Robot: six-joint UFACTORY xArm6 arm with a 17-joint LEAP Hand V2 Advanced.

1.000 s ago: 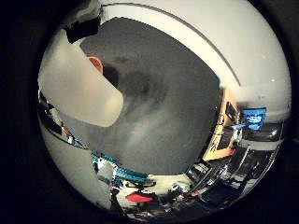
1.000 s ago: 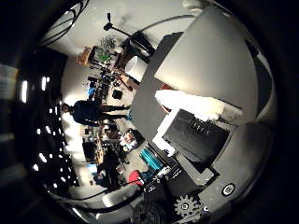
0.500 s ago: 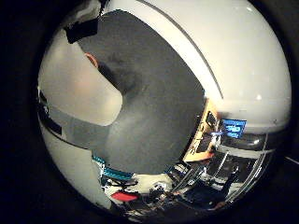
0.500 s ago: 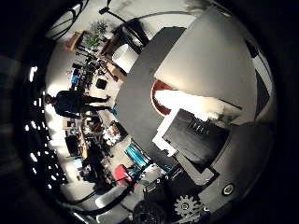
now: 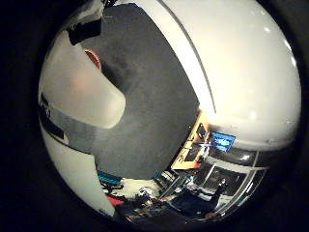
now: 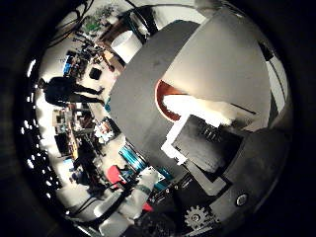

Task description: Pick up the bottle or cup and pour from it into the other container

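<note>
A pale white cup (image 6: 222, 64) fills much of the thumb side view, close against the palm and tilted. My hand (image 6: 202, 143) is shut on it, a black and white finger lying along its side. Just past the cup's rim sits a red round container (image 6: 167, 98) on the dark grey table top (image 5: 149, 96). The little finger side view shows the same cup's body (image 5: 82, 92) with a black fingertip (image 5: 84, 30) on it, and a sliver of the red container (image 5: 94, 58) behind. What is inside either vessel is hidden.
The dark table top ends at a pale edge (image 5: 193, 72). A white round tub (image 6: 126, 44) stands beyond the table's far side. Desks, chairs and a lit blue screen (image 5: 222, 140) crowd the room around.
Both views have swung round, so the hand has turned with the cup. The red container now shows larger and nearer the cup's rim in the thumb side view.
</note>
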